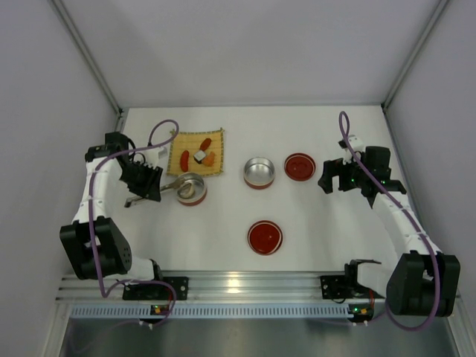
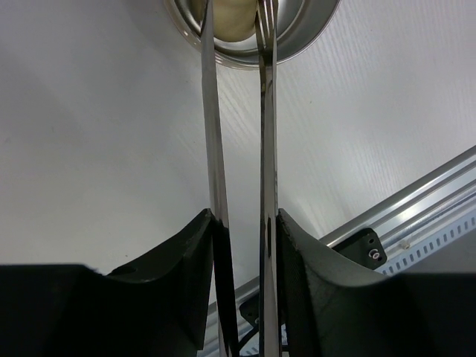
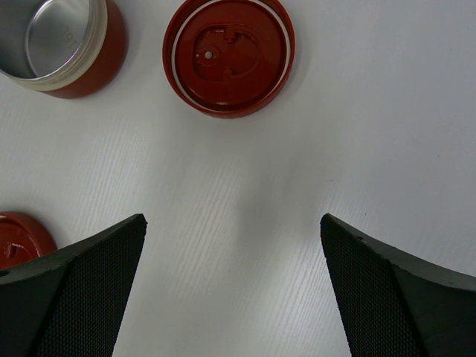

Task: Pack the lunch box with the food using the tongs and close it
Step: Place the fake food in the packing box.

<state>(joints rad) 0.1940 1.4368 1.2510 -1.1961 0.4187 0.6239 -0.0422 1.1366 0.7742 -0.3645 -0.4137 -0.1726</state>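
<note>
While I hold the tongs in the left gripper, its fingers are partly open around the two thin arms, one arm against each finger. The tongs reach over the rim of a steel-lined red container, and their arms run either side of the whitish ball lying inside it. I cannot tell whether the tips actually pinch the ball. That container stands toward the left edge of the tabletop, just beside the near edge of the yellow mat, which lies by the far left corner. On the mat I see a red piece, a black-and-white roll and two orange pieces. A second container stands open around the middle of the tabletop, with one red lid just beside it on the right and another lid nearer the near edge. The right gripper hovers by the right edge, its fingers spread wide with nothing between them.
</note>
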